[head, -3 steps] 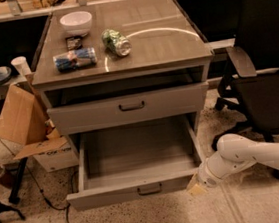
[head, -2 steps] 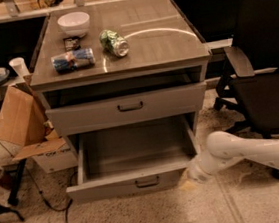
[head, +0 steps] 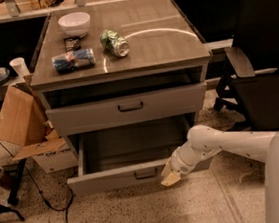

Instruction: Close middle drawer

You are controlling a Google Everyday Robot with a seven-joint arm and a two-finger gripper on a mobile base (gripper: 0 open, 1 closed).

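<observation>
The middle drawer [head: 136, 174] is the wide grey one pulled far out near the floor, and its empty inside shows. Its small dark handle [head: 145, 173] sits at the centre of the flat front. My gripper [head: 170, 177], on the white arm [head: 218, 142] coming from the right, is at the right part of the drawer's front, just right of the handle. Its pale fingers are wide open and hold nothing. Above it, the taller-fronted grey drawer [head: 129, 109] stands slightly out from the cabinet.
The cabinet top [head: 146, 42] holds a white bowl [head: 74, 23], a green can [head: 114, 42], a blue packet [head: 73, 60] and a small dark item [head: 72, 42]. A black chair [head: 265, 69] stands on the right. A cardboard box [head: 22, 122] and cables [head: 49, 204] are on the left.
My gripper has moved left along the floor to the middle drawer's front, and the drawer has slid part of the way into the cabinet.
</observation>
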